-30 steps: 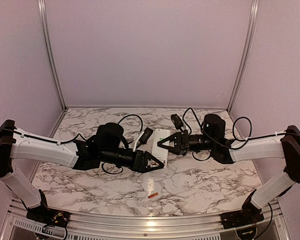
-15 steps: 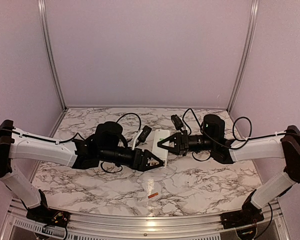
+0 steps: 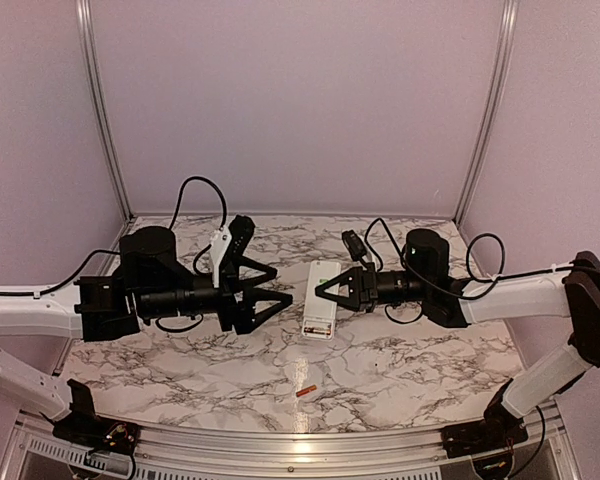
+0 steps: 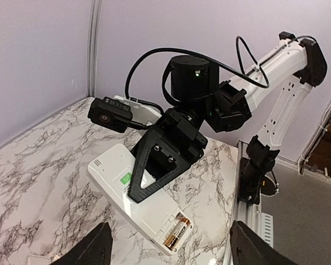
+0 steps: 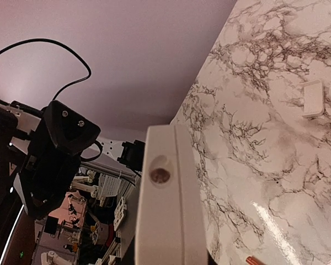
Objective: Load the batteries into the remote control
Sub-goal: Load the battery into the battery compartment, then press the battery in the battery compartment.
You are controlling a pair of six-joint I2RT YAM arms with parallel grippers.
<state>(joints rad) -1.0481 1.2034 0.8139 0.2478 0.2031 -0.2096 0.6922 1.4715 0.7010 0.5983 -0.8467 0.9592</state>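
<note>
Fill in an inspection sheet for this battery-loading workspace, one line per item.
Surface: marble-pattern table, no spills seen.
Job's things: remote control, compartment open, seated battery inside; orange battery loose on the table.
Clutter: small white flat piece on the table.
Grippers: left gripper open, empty; right gripper shut on the remote control.
Cables: black cables looping at both wrists.
Surroundings: lilac walls, metal frame posts.

White remote [image 5: 168,210] edge-on, marble table [image 5: 248,127] beyond
</note>
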